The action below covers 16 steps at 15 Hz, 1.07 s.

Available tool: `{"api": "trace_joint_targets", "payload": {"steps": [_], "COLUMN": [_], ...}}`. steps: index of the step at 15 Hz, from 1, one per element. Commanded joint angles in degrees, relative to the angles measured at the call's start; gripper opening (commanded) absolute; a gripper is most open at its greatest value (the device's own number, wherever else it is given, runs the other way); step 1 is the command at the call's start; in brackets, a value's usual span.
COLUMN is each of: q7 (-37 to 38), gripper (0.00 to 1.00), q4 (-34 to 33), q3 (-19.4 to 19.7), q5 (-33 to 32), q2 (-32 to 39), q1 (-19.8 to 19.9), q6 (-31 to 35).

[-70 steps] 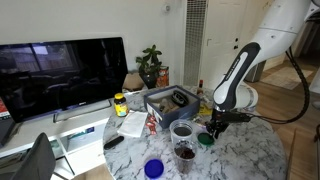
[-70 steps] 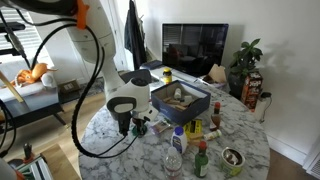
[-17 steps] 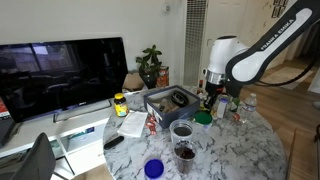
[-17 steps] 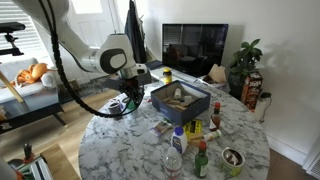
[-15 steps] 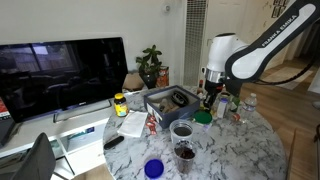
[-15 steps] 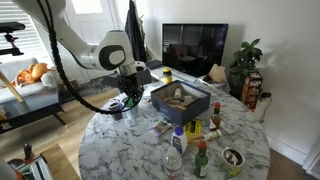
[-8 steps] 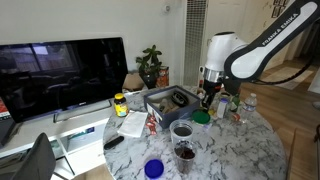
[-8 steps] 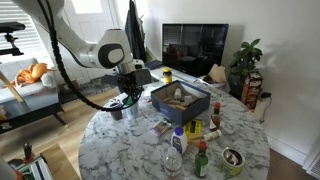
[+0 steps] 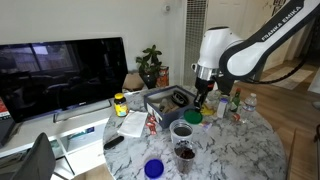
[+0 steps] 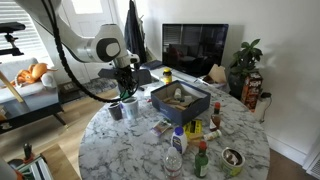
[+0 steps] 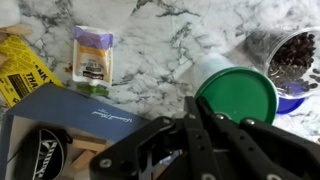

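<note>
My gripper [image 9: 198, 104] hangs above the marble table [image 9: 240, 150], shut on the rim of a green lid [image 9: 192, 116]. In the wrist view the green lid [image 11: 237, 95] shows its round green face, and the gripper [image 11: 200, 118] pinches its near edge. The lid is off the table, just beside the dark blue box [image 9: 168, 101] and above an empty glass [image 9: 182, 130]. In an exterior view the gripper [image 10: 127, 92] carries the lid [image 10: 130, 104] near the box's [image 10: 180, 100] corner.
A glass of dark beans [image 11: 295, 55] stands close to the lid. A snack packet [image 11: 93, 60] and a yellow packet [image 11: 20, 70] lie by the box. A blue lid [image 9: 153, 168], a yellow-capped jar [image 9: 120, 103], bottles [image 9: 236, 105], a TV [image 9: 60, 75] and a plant [image 9: 150, 65] surround the table.
The arm has lifted the green lid up from the table near the glasses. The jaws closed on it.
</note>
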State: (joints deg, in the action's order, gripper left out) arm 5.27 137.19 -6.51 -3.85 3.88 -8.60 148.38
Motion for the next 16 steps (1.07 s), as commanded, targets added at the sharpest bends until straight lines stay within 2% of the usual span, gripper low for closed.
{"api": "trace_joint_targets", "payload": {"steps": [1, 9, 16], "q7": [4.0, 19.9, 32.1], "gripper": [0.02, 0.02, 0.02], "q4": [-3.0, -5.9, -7.7], "q3": [-0.7, 1.1, 3.4], "q5": [-3.2, -19.8, -31.8], "q2": [2.6, 6.0, 8.4], "q1": [-0.9, -4.5, -7.4], "q6": [-2.6, -2.9, -3.1]}}
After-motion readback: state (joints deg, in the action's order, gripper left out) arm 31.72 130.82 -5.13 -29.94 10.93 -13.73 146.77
